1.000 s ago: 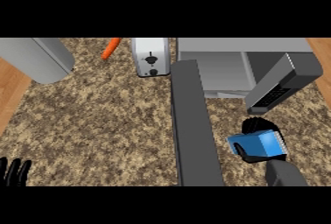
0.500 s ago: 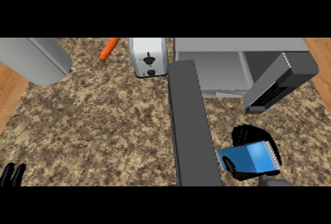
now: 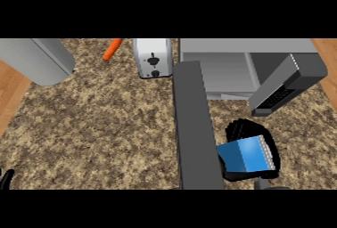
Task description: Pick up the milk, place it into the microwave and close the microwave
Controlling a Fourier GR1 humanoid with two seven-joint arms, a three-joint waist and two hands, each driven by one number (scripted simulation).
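Right hand (image 3: 246,131) curls round the blue milk carton (image 3: 247,154) — black fingers showing above and below it — near the open microwave (image 3: 223,71)

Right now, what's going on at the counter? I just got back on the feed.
The right hand is curled round the blue milk carton, holding it above the counter in front of the microwave, just right of its open door. The milk is not yet inside. The left hand rests at the view's lower-left edge. A toaster and a carrot lie at the back, away from both hands.
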